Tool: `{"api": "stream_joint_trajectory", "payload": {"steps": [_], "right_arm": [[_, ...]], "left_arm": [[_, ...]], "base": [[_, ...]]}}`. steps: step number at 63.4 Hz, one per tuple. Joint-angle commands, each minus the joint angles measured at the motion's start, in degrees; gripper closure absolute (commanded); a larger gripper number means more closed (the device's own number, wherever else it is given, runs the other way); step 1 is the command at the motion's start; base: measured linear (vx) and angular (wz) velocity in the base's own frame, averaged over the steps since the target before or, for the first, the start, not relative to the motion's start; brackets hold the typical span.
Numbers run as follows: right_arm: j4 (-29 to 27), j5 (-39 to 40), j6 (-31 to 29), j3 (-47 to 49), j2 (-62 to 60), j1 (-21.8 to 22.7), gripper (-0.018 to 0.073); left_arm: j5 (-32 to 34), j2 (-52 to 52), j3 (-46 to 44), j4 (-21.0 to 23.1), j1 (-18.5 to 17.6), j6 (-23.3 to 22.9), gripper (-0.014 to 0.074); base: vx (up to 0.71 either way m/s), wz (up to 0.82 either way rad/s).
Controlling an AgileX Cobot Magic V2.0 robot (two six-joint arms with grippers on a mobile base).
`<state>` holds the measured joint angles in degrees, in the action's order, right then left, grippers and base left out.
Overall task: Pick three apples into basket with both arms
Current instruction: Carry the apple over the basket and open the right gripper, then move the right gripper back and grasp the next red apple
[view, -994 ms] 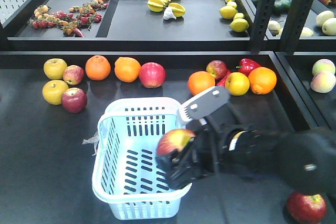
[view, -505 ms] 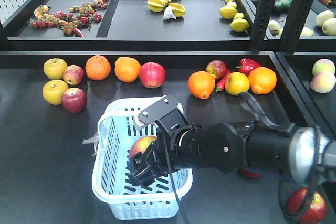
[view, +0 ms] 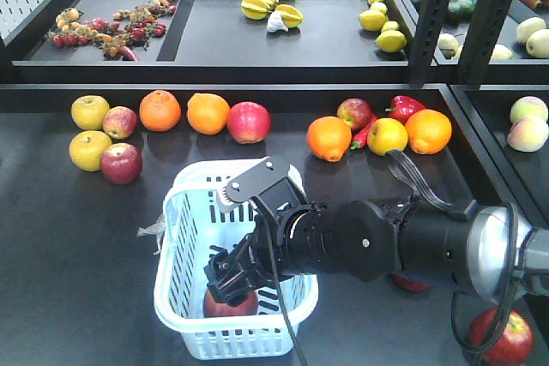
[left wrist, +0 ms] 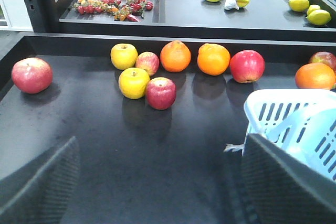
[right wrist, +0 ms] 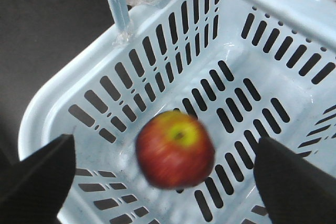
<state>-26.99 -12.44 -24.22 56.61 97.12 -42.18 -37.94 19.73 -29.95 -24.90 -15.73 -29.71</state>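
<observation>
Front-facing view: the black counter (view: 69, 255) is carrying everything, with a row of fruit lining its back lip and bare room lying on the near left. The right arm (view: 386, 246) is reaching across from the right and is covering much of the basket (view: 182, 237), probably so that it can drop fruit straight down rather than over a wall. The right gripper (right wrist: 164, 179) is hanging above the basket floor with its fingers wide apart and holding nothing. One red apple (view: 230, 304) is lying free on the slotted bottom near the front wall, looking slightly blurred in the right wrist view. Lifting straight up looks clear of the basket rim. The left gripper (left wrist: 165, 182) is also standing spread and empty over open counter, facing a red apple beside a yellow one (left wrist: 160, 93). Another red apple (left wrist: 32, 75) is sitting alone far left, close against the raised left edge, with free space on its other sides.
</observation>
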Motion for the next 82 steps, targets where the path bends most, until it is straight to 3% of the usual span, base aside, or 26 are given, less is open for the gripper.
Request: {"api": "stream_joint_trajectory", "payload": {"steps": [1, 15, 25, 34, 41, 52, 61, 68, 82], "right_arm": [[1.2, 2.4, -0.7, 1.7, -2.8, 0.0, -0.0104], [1.5, -4.4, -0.6, 1.7, -6.9, 2.0, -0.0095], [3.2, -13.4, -0.3, 1.7, -12.2, 7.0, -0.0091], [6.6, -19.8, 1.5, 1.7, -16.2, 15.0, -0.0088], [7.7, -23.0, 2.5, 1.7, -16.6, 24.0, -0.0084], [8.1, -22.8, 2.5, 1.5, -14.1, 37.0, -0.0072], [8.8, -21.2, 2.4, 1.5, -10.3, 43.9, -0.0069], [8.8, -21.3, 2.3, 1.5, -5.9, 46.9, -0.0064], [6.5, -19.6, 2.3, 1.5, 2.6, 46.6, -0.0057]], "left_arm": [[3.3, 0.4, -1.2, -1.1, -0.1, -0.6, 0.0004], [3.3, 0.4, -1.2, -1.1, -0.1, -0.6, 0.0004], [3.3, 0.4, -1.2, -1.1, -0.1, -0.6, 0.0004], [3.3, 0.4, -1.2, -1.1, -0.1, -0.6, 0.0004], [3.3, 0.4, -1.2, -1.1, -0.1, -0.6, 0.0004], [3.3, 0.4, -1.2, -1.1, -0.1, -0.6, 0.0004], [3.3, 0.4, -1.2, -1.1, -0.1, -0.6, 0.0004], [3.3, 0.4, -1.2, -1.1, -0.1, -0.6, 0.0004], [3.3, 0.4, -1.2, -1.1, -0.1, -0.6, 0.0004]], "base": [[0.00, 0.00], [0.00, 0.00], [0.00, 0.00], [0.00, 0.00], [0.00, 0.00], [0.00, 0.00], [0.00, 0.00], [0.00, 0.00], [0.00, 0.00]]}}
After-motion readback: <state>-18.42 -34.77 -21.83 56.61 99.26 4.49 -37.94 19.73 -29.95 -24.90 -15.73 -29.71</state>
